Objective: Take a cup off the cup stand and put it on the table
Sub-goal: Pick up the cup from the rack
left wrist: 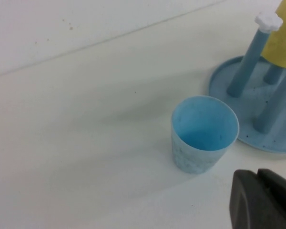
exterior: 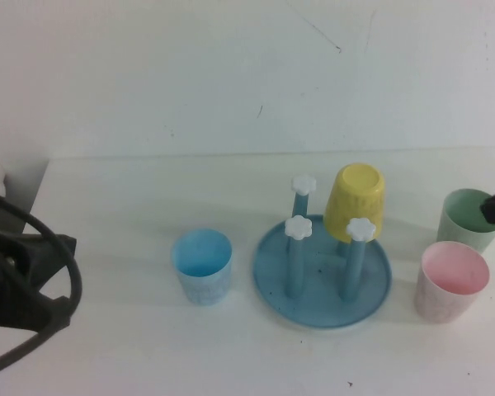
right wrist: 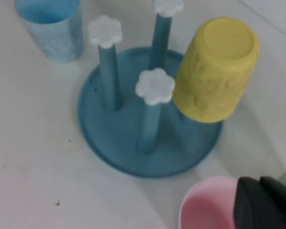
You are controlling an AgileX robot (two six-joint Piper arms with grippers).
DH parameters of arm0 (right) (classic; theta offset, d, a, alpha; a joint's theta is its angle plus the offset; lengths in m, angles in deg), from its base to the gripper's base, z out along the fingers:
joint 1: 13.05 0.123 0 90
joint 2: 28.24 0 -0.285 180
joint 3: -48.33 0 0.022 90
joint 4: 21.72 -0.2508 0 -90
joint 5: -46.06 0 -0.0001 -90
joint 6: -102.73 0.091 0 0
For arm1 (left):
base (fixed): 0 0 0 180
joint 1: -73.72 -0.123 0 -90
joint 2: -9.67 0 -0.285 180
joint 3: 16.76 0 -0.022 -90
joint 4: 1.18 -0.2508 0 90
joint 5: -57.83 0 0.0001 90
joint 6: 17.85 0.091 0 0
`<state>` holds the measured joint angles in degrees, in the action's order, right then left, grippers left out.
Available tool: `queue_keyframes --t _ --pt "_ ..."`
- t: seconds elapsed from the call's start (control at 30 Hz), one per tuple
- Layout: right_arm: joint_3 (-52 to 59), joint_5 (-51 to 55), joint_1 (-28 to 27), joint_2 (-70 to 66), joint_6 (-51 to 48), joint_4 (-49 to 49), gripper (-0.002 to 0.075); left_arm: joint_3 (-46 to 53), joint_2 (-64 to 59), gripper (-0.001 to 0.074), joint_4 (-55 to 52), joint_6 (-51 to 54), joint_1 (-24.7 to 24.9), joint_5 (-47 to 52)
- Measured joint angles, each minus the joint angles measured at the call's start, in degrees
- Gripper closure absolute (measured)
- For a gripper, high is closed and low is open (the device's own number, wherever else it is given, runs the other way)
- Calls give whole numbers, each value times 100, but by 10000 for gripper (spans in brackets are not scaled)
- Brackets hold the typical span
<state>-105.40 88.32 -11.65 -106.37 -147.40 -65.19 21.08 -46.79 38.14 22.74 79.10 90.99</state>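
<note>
Left gripper [left wrist: 264, 200] sits nearest the high camera, low at the table's left edge, dark body with a looped black cable [exterior: 41, 280]; jaws closed, holding nothing. Right gripper [right wrist: 267, 205] is at the far right, just a dark tip in the high view, hovering over the green cup and the pink cup; jaws closed, nothing gripped.

Containers:
- light blue cup [exterior: 202, 265]: upright on the table, just left of the cup stand, apart from it. Inside looks empty.
- pink cup [exterior: 452, 280]: upright, right of the stand's tray, empty as far as I can see.
- green cup [exterior: 468, 219]: upright, behind the pink cup, partly hidden by the right gripper tip. Contents not visible.
- yellow cup [exterior: 355, 202]: upside down on the stand's rear right post, tilted a little, base up. Not on the table.

Cup stand [exterior: 322, 305]: round blue tray, blue posts with white flower caps [exterior: 298, 227]. Three caps show bare; the fourth post is under the yellow cup. A few dark specks on the tray floor.

Surface: white table [exterior: 132, 346], a few small dark specks, soft shadows beside the cups. Behind it a plain white wall [exterior: 231, 66] with a thin dark scratch or two.
</note>
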Motion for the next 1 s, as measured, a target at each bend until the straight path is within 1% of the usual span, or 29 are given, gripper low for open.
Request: queue_keyframes --t 0.07,0.13,0.33,0.4,0.47,0.53,0.57,0.67,0.73,0.8,0.87,1.0 --pt "-404 0 285 -337 68 210 729 92 0 738 26 36 0 -141" --pt "-777 11 622 -661 279 646 729 226 0 738 94 83 0 -363" --pt "-2044 355 1748 -1760 1186 2903 728 441 -10 738 323 120 0 -825" --pt "-2441 552 2010 -2075 1516 3489 725 441 -10 738 364 132 0 -861" --pt "-2846 679 2198 -2362 1798 3913 702 441 -10 738 393 132 0 -861" --pt "-3216 767 2255 -2639 2017 4139 639 441 -10 738 408 132 0 -861" --pt "-3355 789 2265 -2761 2116 4191 589 441 -10 738 408 132 0 -861" --pt "-3781 826 2265 -3034 2773 4224 391 441 -10 738 432 132 0 -861" --pt "-4012 824 2265 -3191 3105 4224 239 441 -10 738 456 132 0 -861" --pt "-4194 853 2265 -3322 3238 4134 141 441 -10 738 501 132 0 -872" --pt "-4343 911 2265 -3487 3309 3965 89 441 -10 738 583 132 0 -872" --pt "-4535 1026 2265 -3812 3471 3721 60 441 -10 738 648 132 0 -872"
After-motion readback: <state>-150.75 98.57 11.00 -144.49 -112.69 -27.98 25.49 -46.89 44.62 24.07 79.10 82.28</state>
